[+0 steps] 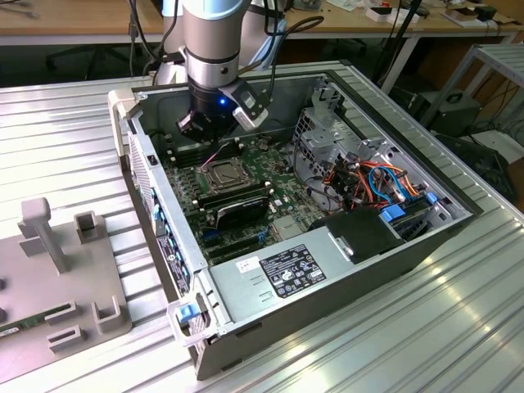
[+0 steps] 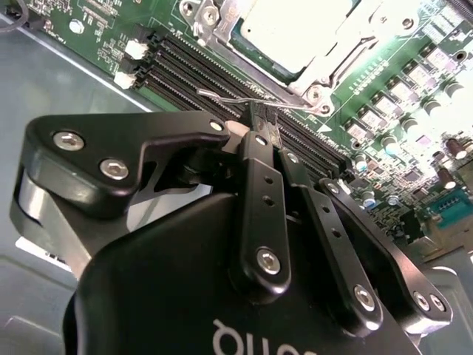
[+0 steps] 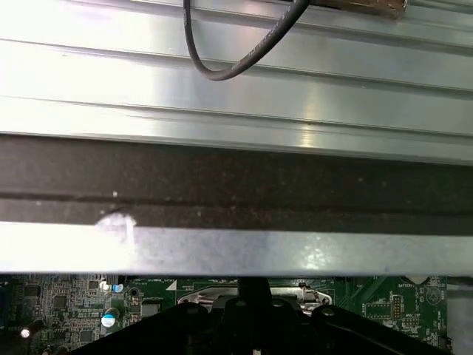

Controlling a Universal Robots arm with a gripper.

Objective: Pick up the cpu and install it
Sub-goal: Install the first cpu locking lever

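Observation:
The cpu (image 2: 295, 29) is a pale silver square lying flat in the motherboard socket, inside its metal frame. In the exterior view the cpu (image 1: 219, 173) sits mid-board in the open computer case. My gripper (image 2: 266, 120) hangs just beside the socket, over the black memory slots (image 2: 192, 70), fingers pressed together. The fingertips (image 2: 257, 117) meet a thin wire socket lever (image 2: 229, 96); whether they pinch it I cannot tell. From outside, the gripper (image 1: 206, 135) is low inside the case, behind the socket. In the first wrist view its dark body (image 3: 251, 318) sits before the socket frame (image 3: 295, 297).
The case's metal walls (image 1: 164, 221) ring the board. A power supply (image 1: 286, 270) lies at the front and a drive cage with orange and blue cables (image 1: 368, 180) on the exterior view's right. A grey fixture (image 1: 57, 270) stands on the ribbed aluminium table (image 3: 236, 89).

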